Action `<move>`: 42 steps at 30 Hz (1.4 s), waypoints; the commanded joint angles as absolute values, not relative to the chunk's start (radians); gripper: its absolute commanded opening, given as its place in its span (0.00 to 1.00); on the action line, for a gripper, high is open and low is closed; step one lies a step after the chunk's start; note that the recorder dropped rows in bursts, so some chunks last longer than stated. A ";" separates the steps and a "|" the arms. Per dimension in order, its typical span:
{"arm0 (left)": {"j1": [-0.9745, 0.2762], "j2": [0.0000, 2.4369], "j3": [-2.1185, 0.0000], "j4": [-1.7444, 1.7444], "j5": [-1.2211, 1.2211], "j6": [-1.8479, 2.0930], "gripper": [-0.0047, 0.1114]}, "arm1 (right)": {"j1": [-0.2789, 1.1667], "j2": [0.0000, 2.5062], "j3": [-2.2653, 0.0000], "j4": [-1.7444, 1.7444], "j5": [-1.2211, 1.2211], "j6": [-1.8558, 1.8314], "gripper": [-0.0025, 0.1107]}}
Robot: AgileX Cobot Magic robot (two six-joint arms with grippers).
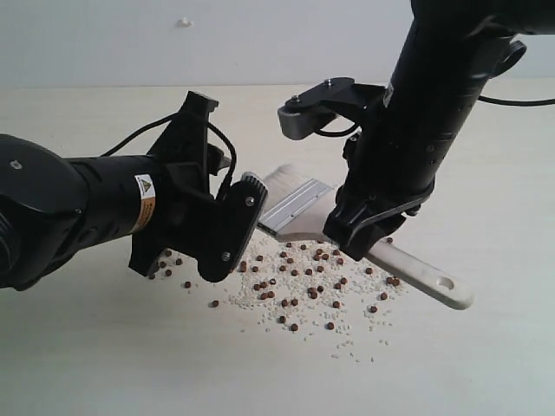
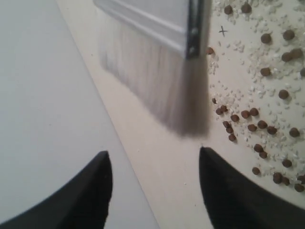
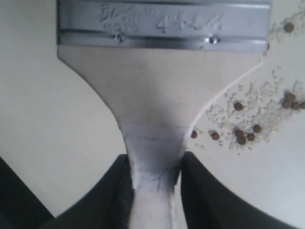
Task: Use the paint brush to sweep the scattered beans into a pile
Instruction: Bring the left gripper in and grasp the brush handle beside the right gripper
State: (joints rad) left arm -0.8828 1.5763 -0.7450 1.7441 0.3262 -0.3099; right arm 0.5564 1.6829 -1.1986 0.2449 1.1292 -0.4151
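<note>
Paint brush: likely light, soft bristles; hold narrow neck.
Right gripper: clamped there.
Left gripper: fingers apart, empty.
Beans: 6 o'clock of paint brush.

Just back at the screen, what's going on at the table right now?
The right gripper is clamped on the handle of the paint brush, whose bristles are held up above the table. The left gripper is open and empty beside the bristles. The beans lie scattered among white grains on the table, not yet piled.
</note>
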 commanded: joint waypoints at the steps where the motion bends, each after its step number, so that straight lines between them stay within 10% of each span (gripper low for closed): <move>1: -0.888 1.580 -0.751 1.744 0.322 -0.341 0.55 | 0.472 1.694 -1.206 0.424 1.095 -0.578 0.02; 34: -0.888 1.583 -0.767 1.744 0.264 -0.283 0.55 | 0.423 1.821 -1.206 0.706 1.139 -0.827 0.02; 42: -0.888 1.583 -0.767 1.744 0.153 -0.262 0.19 | 0.423 1.821 -1.206 0.706 1.137 -0.827 0.02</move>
State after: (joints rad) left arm -0.8828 1.5802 -0.7591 1.7457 0.1835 -0.2718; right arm 0.4265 1.8244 -1.1986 0.6892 1.1373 -0.8173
